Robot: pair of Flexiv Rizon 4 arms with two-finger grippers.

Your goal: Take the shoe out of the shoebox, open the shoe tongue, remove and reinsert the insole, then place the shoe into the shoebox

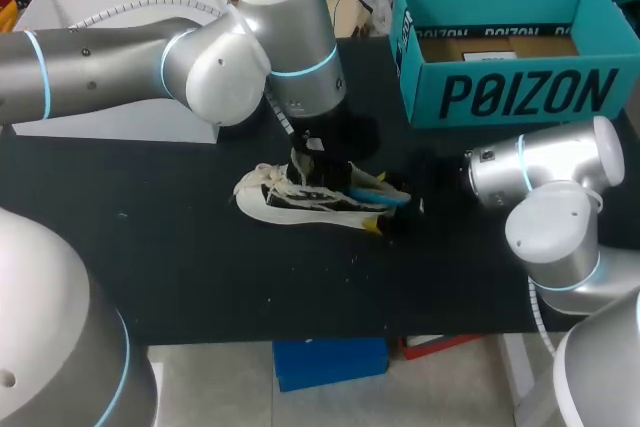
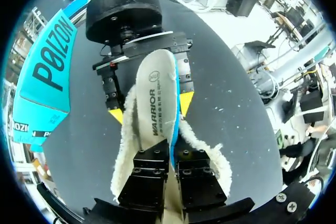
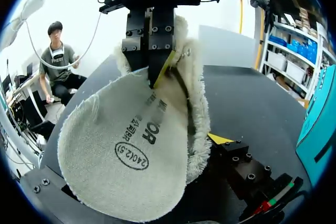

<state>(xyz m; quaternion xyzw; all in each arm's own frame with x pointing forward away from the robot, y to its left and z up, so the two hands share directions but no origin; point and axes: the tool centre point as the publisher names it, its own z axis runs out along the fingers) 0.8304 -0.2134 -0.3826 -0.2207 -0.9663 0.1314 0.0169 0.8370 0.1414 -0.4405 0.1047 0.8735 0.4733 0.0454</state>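
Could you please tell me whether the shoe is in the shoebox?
Out: the shoe lies on the table, in front of the open shoebox.

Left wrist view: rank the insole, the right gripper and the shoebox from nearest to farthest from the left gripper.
1. insole: pinched between the left gripper's fingers.
2. right gripper: just ahead, its tips gripping the shoe from both sides.
3. shoebox: farthest, off to one side across a stretch of table.

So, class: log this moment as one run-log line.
shoe out of shoebox | left jaws shut on insole | right jaws shut on shoe
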